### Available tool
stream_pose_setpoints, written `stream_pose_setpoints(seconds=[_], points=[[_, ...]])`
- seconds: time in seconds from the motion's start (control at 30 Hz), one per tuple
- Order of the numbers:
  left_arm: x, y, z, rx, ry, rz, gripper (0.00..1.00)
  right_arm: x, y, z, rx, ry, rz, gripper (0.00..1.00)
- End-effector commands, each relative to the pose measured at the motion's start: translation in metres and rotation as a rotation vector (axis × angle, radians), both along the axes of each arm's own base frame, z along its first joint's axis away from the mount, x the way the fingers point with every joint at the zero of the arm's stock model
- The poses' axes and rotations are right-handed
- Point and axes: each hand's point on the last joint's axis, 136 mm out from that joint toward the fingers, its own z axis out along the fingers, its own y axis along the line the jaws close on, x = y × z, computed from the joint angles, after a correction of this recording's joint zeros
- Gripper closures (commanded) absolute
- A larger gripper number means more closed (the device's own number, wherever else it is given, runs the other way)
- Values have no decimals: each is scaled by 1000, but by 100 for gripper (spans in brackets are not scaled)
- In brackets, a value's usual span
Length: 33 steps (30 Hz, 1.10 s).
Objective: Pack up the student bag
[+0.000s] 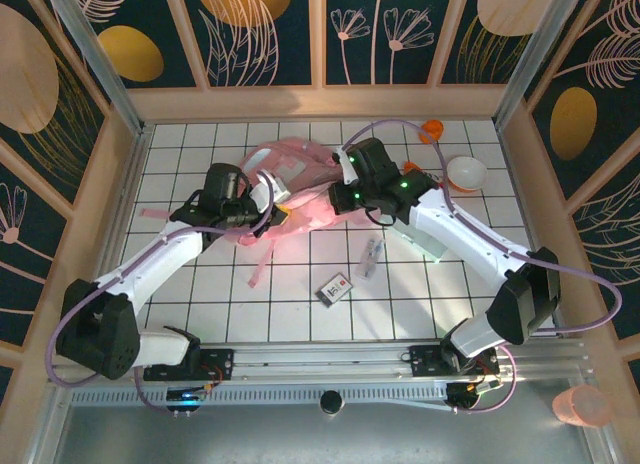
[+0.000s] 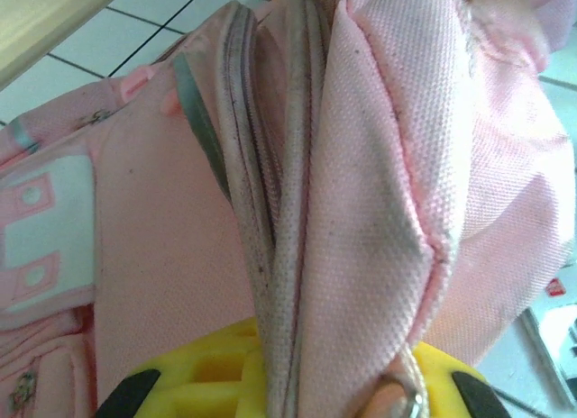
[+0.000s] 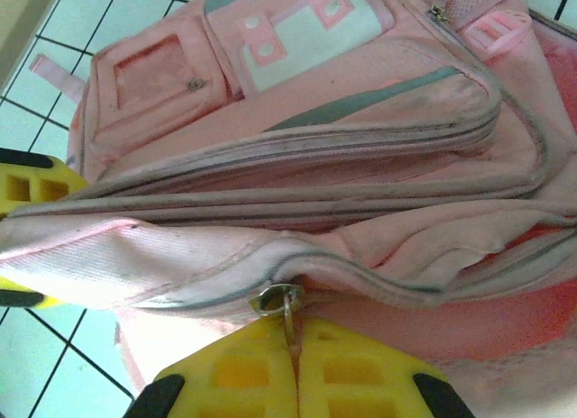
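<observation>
The student bag [image 1: 300,179], a soft pink backpack with a white patch, lies at the middle back of the table between both arms. My left gripper [image 1: 278,206] is shut on a fold of the bag's fabric by the zip edge [image 2: 297,256], its yellow fingers [image 2: 207,373] on either side of the cloth. My right gripper [image 1: 335,199] comes in from the right. It is shut on the metal zip pull [image 3: 287,303] of the main compartment, pinched between its yellow fingers [image 3: 352,373]. The pockets and the white patch [image 3: 306,31] face the right wrist camera.
A white bowl [image 1: 465,172] and an orange item [image 1: 432,130] sit at the back right. A small card-like pack [image 1: 335,287] and a clear slim item [image 1: 369,256] lie in front of the bag. A pale flat item [image 1: 430,242] lies under the right arm.
</observation>
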Motion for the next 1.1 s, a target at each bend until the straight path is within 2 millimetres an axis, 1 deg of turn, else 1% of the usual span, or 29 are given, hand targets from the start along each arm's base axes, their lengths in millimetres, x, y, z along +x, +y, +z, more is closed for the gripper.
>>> stream_pose_setpoints(seconds=[0.0,0.07,0.1,0.17,0.23,0.3,0.37,0.47,0.5,0.6,0.67,0.73,0.8,0.83,0.87,0.93,1.0,1.07], points=[[8,31,-4,70,-18,125,79,1,-17,-13,-20,22,-8,100],[13,31,3,7,20,192,52,-10,-2,-14,41,50,29,100],[16,31,7,-42,59,247,45,-14,6,-15,76,68,38,100],[21,32,15,-154,163,373,38,-20,16,-16,139,103,32,100],[21,37,13,-261,288,516,36,-25,25,-19,196,135,12,100],[17,49,1,-329,393,671,35,-29,35,-21,251,154,1,100],[10,61,-14,-344,443,763,35,-34,44,-23,282,171,-5,100],[3,89,-43,-329,455,912,35,-41,58,-28,296,196,13,100],[5,100,-51,-323,447,963,35,-46,65,-30,301,205,34,100],[17,114,-66,-294,418,1018,35,-60,88,-37,311,253,96,100],[30,118,-69,-263,390,1023,35,-68,100,-41,318,280,124,100],[43,118,-67,-239,366,1018,34,-73,111,-44,338,299,147,100],[52,111,-63,-217,365,975,34,-72,119,-46,358,314,152,100],[54,106,-60,-206,365,940,30,-70,121,-46,364,312,154,100],[52,101,-58,-192,362,887,23,-67,123,-45,369,305,153,100],[44,91,-49,-162,320,766,1,-63,126,-42,384,295,166,100],[32,84,-37,-105,229,613,1,-62,128,-38,406,288,194,100],[14,74,-23,-28,116,415,3,-64,131,-34,427,292,227,100]])
